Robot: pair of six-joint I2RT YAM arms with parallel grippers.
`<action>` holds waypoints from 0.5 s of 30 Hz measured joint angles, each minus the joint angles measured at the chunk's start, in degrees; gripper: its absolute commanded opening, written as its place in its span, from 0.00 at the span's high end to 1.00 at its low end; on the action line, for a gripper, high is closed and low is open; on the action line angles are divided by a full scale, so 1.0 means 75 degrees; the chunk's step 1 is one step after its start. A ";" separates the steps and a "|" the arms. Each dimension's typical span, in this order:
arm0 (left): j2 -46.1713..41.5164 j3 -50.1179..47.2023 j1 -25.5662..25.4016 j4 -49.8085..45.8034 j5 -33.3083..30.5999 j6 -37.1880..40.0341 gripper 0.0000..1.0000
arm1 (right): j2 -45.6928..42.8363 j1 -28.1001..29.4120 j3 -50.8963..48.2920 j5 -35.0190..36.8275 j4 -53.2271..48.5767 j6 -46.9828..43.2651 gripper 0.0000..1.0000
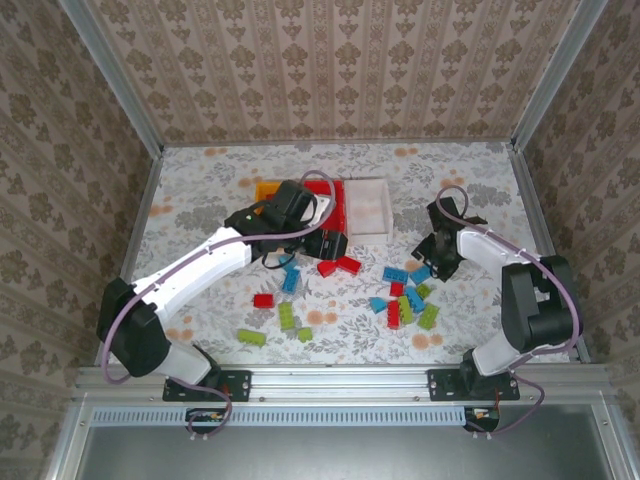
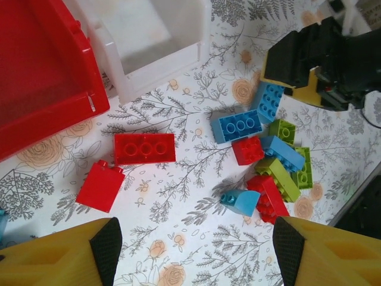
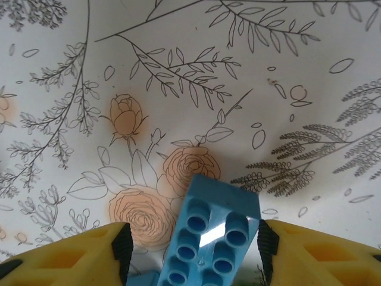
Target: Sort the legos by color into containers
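My left gripper (image 2: 196, 244) hangs open above red bricks (image 2: 144, 148) beside the red bin (image 2: 36, 89); my right gripper (image 3: 195, 244) stands open astride a blue brick (image 3: 211, 235) on the table (image 3: 297, 71).

Three walls close the space in: a back wall (image 1: 340, 70), a left wall (image 1: 50, 150) and a right wall (image 1: 600, 130), all papered in a beige and brown damask pattern. Slanting aluminium posts (image 1: 110, 75) mark the corners where the walls meet. The table (image 1: 200, 190) carries a white covering printed with thin grey line-drawn sprigs and leaves and with peach-coloured roses; the right wrist view shows the print close up. An aluminium rail (image 1: 340, 378) runs along the near edge of the table, with a dark grey panel (image 1: 340, 455) below it. The light is soft and even, with faint shadows.
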 measured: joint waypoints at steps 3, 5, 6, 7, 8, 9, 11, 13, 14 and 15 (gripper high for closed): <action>-0.0105 -0.0015 -0.0050 0.0184 -0.0026 -0.0102 0.30 | 0.0166 -0.0003 -0.0119 -0.0105 0.0140 0.0178 0.50; -0.0157 -0.0015 -0.0076 0.0271 -0.0055 -0.0154 0.30 | 0.0259 -0.0006 -0.0175 -0.0137 0.0230 0.0303 0.56; -0.0172 -0.0015 -0.0090 0.0312 -0.0064 -0.0166 0.30 | 0.0297 -0.0006 -0.0189 -0.0157 0.0271 0.0347 0.61; -0.0178 -0.0015 -0.0117 0.0344 -0.0085 -0.0184 0.30 | 0.0306 -0.0006 -0.0189 -0.0160 0.0271 0.0385 0.67; -0.0178 -0.0015 -0.0119 0.0373 -0.0090 -0.0195 0.31 | 0.0280 -0.0015 -0.0187 -0.0169 0.0303 0.0431 0.72; -0.0178 -0.0015 -0.0125 0.0391 -0.0119 -0.0210 0.31 | 0.0259 -0.0020 -0.0184 -0.0178 0.0347 0.0455 0.75; -0.0178 -0.0009 -0.0125 0.0425 -0.0184 -0.0227 0.31 | 0.0224 -0.0020 -0.0178 -0.0178 0.0414 0.0478 0.79; -0.0178 0.0029 -0.0125 0.0425 -0.0323 -0.0268 0.31 | 0.0160 0.0015 -0.0143 -0.0114 0.0449 0.0329 0.80; -0.0181 0.0058 -0.0125 0.0420 -0.0408 -0.0280 0.32 | 0.0122 0.0058 -0.0082 -0.0070 0.0440 0.0239 0.80; -0.0187 0.0099 -0.0125 0.0420 -0.0527 -0.0306 0.32 | 0.0064 0.0117 0.0041 0.0000 0.0434 0.0102 0.80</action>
